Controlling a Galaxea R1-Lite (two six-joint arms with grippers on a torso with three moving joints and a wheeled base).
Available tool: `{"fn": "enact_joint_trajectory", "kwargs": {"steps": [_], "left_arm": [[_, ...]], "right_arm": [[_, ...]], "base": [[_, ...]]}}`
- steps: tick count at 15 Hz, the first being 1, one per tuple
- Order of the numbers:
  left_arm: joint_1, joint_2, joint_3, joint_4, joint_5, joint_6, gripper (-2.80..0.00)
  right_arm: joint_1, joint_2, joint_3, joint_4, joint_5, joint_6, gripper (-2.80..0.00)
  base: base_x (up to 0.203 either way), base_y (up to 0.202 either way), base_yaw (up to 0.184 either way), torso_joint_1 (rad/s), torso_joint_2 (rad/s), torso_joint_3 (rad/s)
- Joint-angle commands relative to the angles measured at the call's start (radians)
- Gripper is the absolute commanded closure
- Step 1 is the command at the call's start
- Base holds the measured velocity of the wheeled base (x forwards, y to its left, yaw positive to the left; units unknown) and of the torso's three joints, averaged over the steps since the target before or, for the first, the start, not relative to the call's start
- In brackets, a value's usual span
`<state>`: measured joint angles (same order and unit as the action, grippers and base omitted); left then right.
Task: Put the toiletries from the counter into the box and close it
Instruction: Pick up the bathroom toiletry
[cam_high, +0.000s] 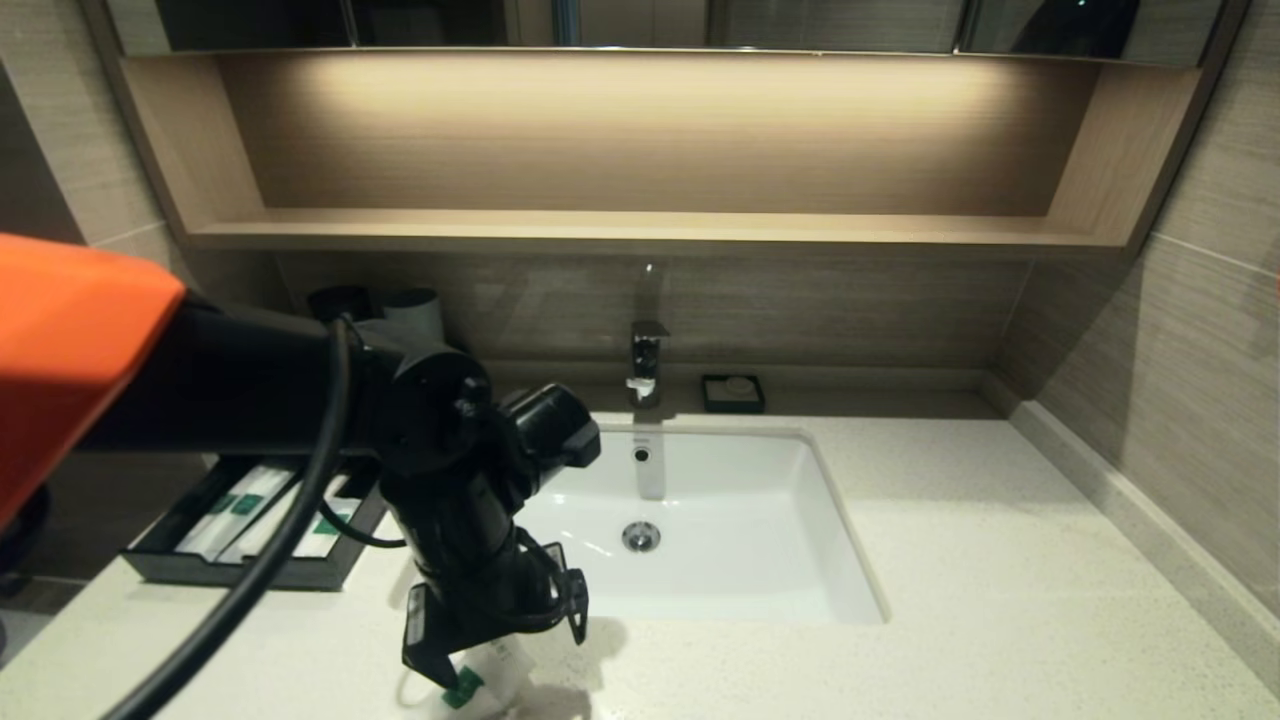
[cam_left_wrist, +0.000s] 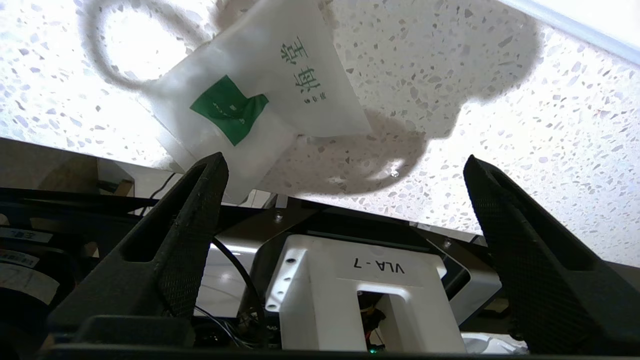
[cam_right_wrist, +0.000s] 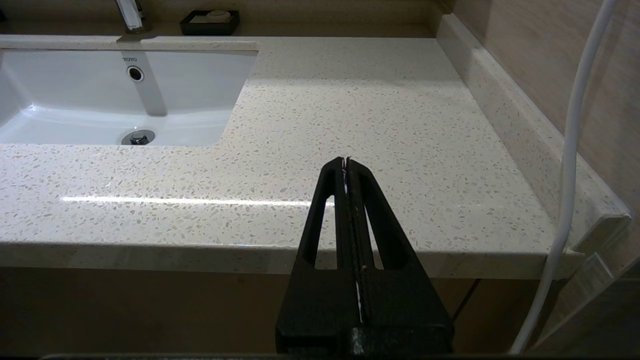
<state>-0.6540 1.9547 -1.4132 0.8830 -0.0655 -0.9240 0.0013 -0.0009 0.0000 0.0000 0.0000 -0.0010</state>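
Left gripper (cam_high: 495, 640) low over tabletop (cam_high: 1000, 600) front edge, fingers (cam_left_wrist: 190, 225) spread wide, apparently just above short sachet (cam_left_wrist: 260, 95). Right gripper (cam_right_wrist: 346, 167) parked, fingers pressed together. Two long sachets (cam_high: 245, 505) lie in the box's open drawer (cam_high: 230, 572).

Box (cam_high: 160, 560): rear and top panel hidden behind the left arm (cam_high: 250, 385); only the open drawer shows. The slim sachets (cam_high: 235, 515) in it are crossed by a black cable (cam_high: 270, 550); their count cannot be confirmed. Beside the box, the short sachet (cam_high: 480, 680) is half covered by the left gripper (cam_high: 495, 630) and cut by the frame's lower edge.
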Motion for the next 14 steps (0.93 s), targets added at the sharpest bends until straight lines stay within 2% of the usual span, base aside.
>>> {"fn": "enact_joint_trajectory", "kwargs": {"steps": [1,4,8,14], "left_arm": [[0.018,0.006,-0.014,0.011,0.000,0.007,-2.80],[0.044,0.025,-0.048,0.045,0.000,0.031,-2.80],[0.060,0.082,-0.122,0.161,0.005,0.045,-2.80],[0.060,0.142,-0.120,0.151,0.006,0.043,-2.80]], "right_arm": [[0.000,0.001,0.002,0.000,0.000,-0.001,0.00],[0.000,0.001,0.002,0.000,0.000,-0.001,0.00],[0.000,0.001,0.002,0.000,0.000,-0.001,0.00],[0.000,0.001,0.002,0.000,0.000,-0.001,0.00]], "base": [[0.000,0.000,0.000,0.000,0.00,0.000],[0.000,0.000,0.000,0.000,0.00,0.000],[0.000,0.000,0.000,0.000,0.00,0.000],[0.000,0.000,0.000,0.000,0.00,0.000]]}}
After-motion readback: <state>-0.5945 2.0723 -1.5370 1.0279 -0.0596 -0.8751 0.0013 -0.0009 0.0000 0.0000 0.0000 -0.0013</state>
